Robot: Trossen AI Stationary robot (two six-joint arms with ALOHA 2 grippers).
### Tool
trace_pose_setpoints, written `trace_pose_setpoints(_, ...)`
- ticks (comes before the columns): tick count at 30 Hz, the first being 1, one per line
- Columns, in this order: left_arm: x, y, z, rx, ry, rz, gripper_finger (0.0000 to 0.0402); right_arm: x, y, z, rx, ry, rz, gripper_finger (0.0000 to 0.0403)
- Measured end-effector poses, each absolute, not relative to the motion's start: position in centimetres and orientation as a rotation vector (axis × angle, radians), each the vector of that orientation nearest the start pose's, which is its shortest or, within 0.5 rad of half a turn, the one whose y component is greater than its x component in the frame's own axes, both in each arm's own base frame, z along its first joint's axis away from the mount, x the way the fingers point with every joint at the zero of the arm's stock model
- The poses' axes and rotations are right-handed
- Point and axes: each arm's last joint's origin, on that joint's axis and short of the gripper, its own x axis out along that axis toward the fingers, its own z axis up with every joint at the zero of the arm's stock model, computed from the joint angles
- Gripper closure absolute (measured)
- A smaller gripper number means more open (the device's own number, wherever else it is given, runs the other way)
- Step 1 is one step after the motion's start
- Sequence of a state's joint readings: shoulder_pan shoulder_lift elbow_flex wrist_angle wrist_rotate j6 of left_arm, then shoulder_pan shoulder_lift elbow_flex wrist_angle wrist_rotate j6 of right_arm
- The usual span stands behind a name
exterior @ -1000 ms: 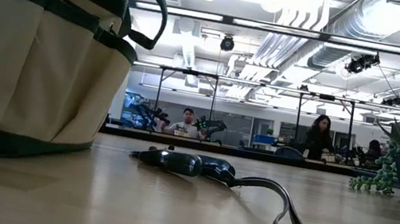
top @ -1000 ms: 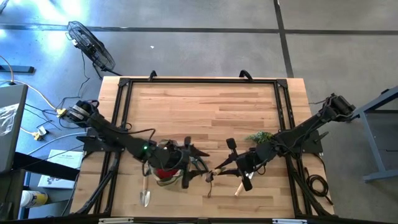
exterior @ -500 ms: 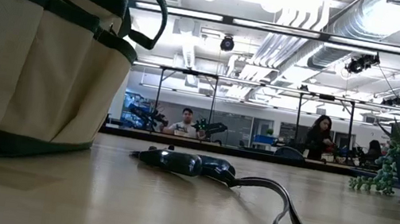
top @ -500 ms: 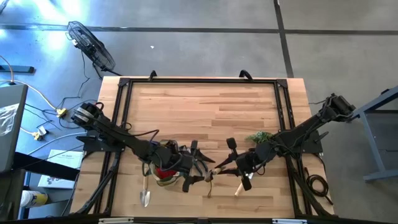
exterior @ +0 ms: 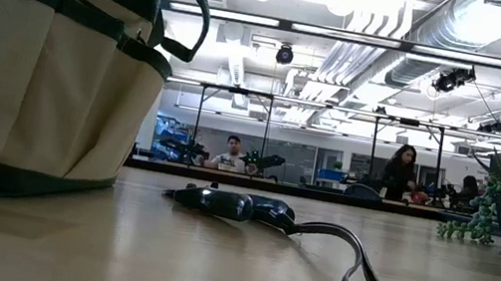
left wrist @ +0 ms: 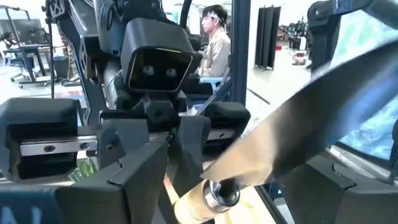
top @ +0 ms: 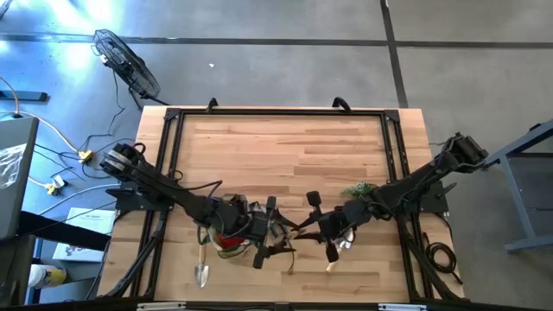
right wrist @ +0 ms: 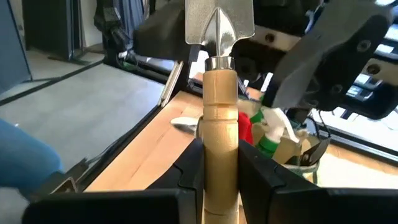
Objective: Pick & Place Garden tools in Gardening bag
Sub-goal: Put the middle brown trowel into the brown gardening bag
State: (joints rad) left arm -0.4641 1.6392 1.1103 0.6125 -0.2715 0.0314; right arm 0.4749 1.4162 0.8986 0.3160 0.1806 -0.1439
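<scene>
Between the two arms, near the tabletop's front edge, I have a wooden-handled trowel clamped by its handle in the right claw, blade pointing toward the gardening bag. That bag sits beside the left claw, whose fingers stand wide around the blade without closing. A red cloth and a green item already show inside. Left to do, by my reckoning: this trowel, another trowel in front of the bag, the pruners, and another wooden-handled tool on the table under the right claw.
</scene>
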Motion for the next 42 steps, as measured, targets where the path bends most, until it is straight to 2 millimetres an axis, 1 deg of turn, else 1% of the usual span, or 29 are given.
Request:
trace_pose_setpoints(4,34.2,-16.2,29.7,0.004,-0.07,-0.192,0.013,28.4,14.0,27.8,-0.209,0.152,0.307,0.0349)
trace_pose_setpoints(12,34.2,-16.3,29.7,0.024,-0.06,-0.199,0.013,28.4,14.0,27.8,-0.212,0.152,0.308,0.0349)
trace_pose_setpoints(16,34.2,-16.3,29.5,0.032,-0.044,-0.206,0.0141,28.4,14.0,27.8,-0.212,0.152,0.308,0.0349)
trace_pose_setpoints(20,34.2,-16.3,29.4,0.038,-0.031,-0.194,0.017,28.4,14.0,27.8,-0.213,0.152,0.308,0.0349)
trace_pose_setpoints(24,34.2,-16.2,29.4,0.041,-0.032,-0.191,0.0213,28.4,14.0,27.8,-0.213,0.152,0.31,0.0349)
trace_pose_setpoints(32,34.2,-16.2,29.3,0.12,-0.033,-0.167,0.0332,28.4,14.1,27.7,-0.189,0.161,0.348,0.0346)
trace_pose_setpoints(36,34.2,-16.1,29.1,0.127,-0.012,-0.14,0.0334,28.3,14.1,27.5,-0.19,0.179,0.347,0.0331)
trace_pose_setpoints(39,34.2,-16.1,29.1,0.109,-0.005,-0.143,0.0336,28.3,14.1,27.4,-0.201,0.19,0.349,0.0306)
trace_pose_setpoints(42,34.2,-16.1,28.9,0.101,0.01,-0.145,0.0337,28.3,14.1,27.4,-0.173,0.196,0.331,0.028)
